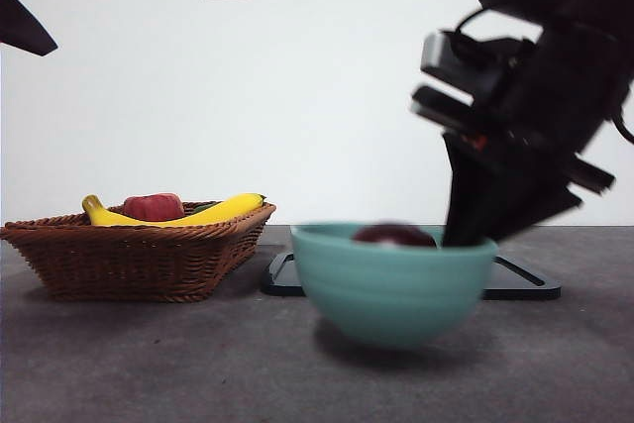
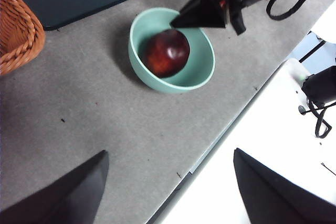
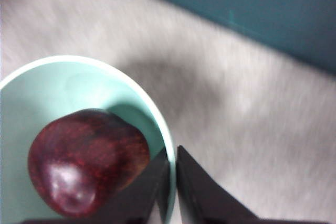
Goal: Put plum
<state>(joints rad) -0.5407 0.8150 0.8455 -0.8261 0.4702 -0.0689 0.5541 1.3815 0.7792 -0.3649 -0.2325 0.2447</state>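
Because the plum (image 2: 167,52) sits inside the green bowl (image 2: 202,74), it looks like it is already put in. The right gripper (image 3: 172,174) is pinched together, holding the bowl, and its tips are at the bowl's rim, right beside the plum. The plum is round, so it has no long side. The left gripper (image 2: 170,174) is wide open and holds nothing, well away from the bowl. I think the right gripper still needs to set the bowl down and let go.
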